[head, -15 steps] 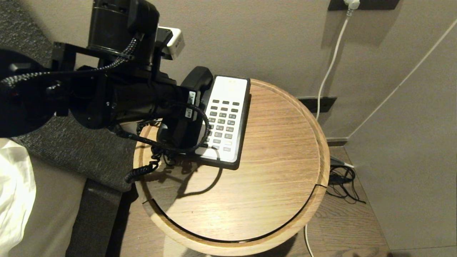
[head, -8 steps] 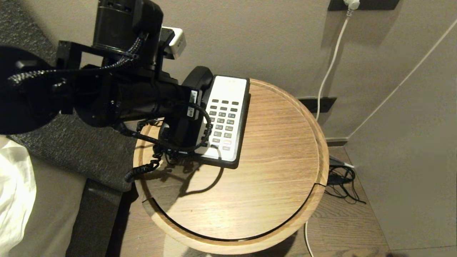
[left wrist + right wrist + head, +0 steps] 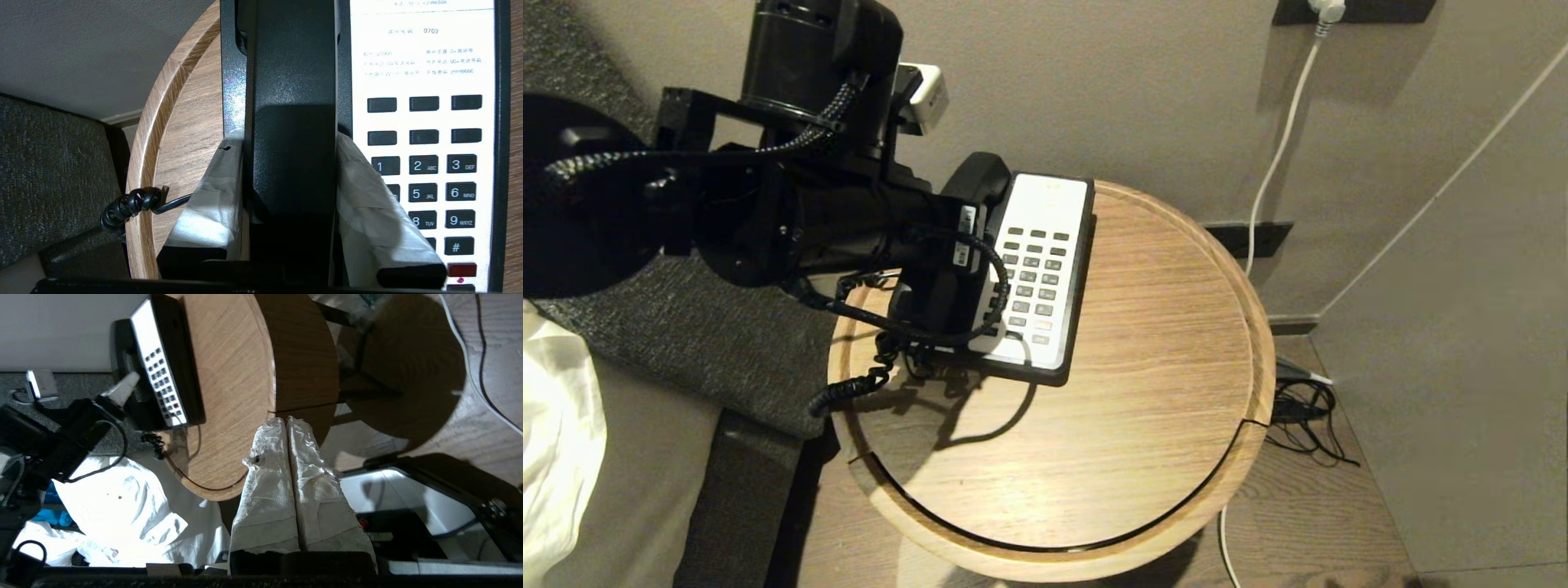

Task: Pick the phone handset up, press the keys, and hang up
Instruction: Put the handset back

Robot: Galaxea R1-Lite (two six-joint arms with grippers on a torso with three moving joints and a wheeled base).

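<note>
One phone sits at the far left edge of one round table (image 3: pixel 1143 425); the left gripper (image 3: pixel 288 163) straddles the single handset (image 3: pixel 292 81) in its cradle, one taped finger on either flank, beside the keys (image 3: pixel 425 167). The arm hides most of the handset from the head camera; the right gripper (image 3: pixel 286 424), fingers pressed together, hangs well off the table

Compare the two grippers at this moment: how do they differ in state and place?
The left gripper is over the phone, its fingers closed on the phone handset; the right gripper holds nothing, fingers pressed together. The left is at the keys' side on the round table; the right hangs off the table's edge. Both have white-wrapped fingers.
</note>
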